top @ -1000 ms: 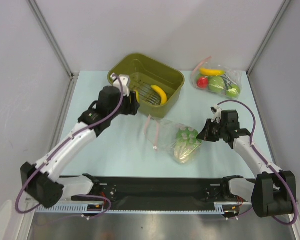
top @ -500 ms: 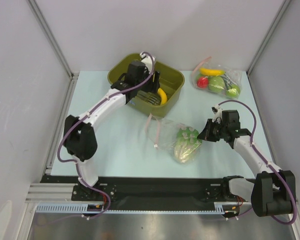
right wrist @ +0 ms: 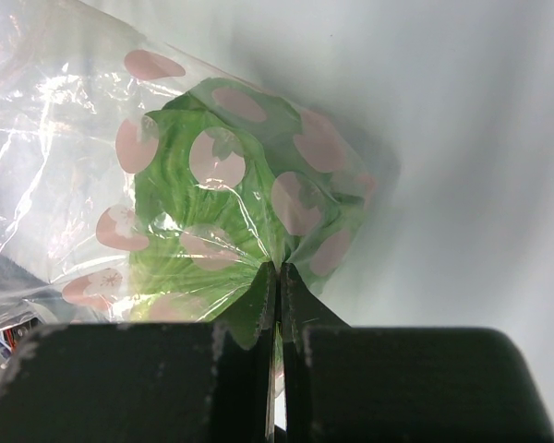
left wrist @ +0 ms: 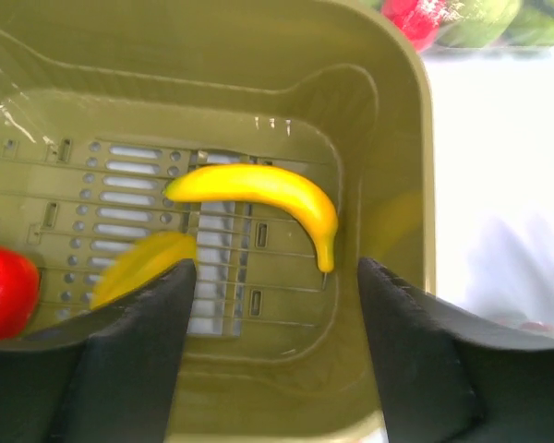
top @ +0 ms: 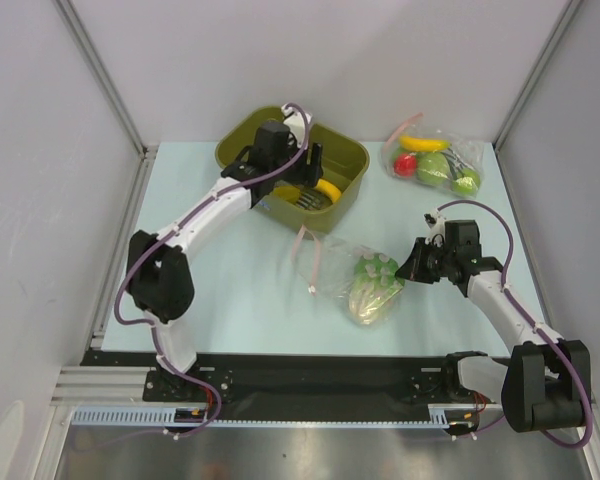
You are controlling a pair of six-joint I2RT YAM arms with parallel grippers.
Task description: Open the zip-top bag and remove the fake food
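The zip-top bag point(top: 327, 267) lies on the table with its pink zip strip at the left end. The pale green cabbage point(top: 373, 288) is still inside it. My right gripper point(top: 404, 270) is shut on the bag's right corner; in the right wrist view the jaws point(right wrist: 279, 277) pinch the plastic point(right wrist: 65, 120) just over the cabbage point(right wrist: 180, 198). My left gripper point(top: 298, 183) is open and empty above the olive bin point(top: 350, 152). Its wrist view point(left wrist: 272, 309) shows the banana point(left wrist: 263, 189), a small yellow piece point(left wrist: 143, 261) and a red fruit point(left wrist: 2, 291) on the bin floor.
A second clear bag point(top: 435, 160) with a banana, a red fruit and green fruits lies at the back right. The bin's wall point(left wrist: 415, 138) stands close beside my left gripper's right finger. Grey walls enclose the table on three sides.
My left arm has swung from the bin's left side to over the bin and then stayed there. The right gripper and the bag have not moved.
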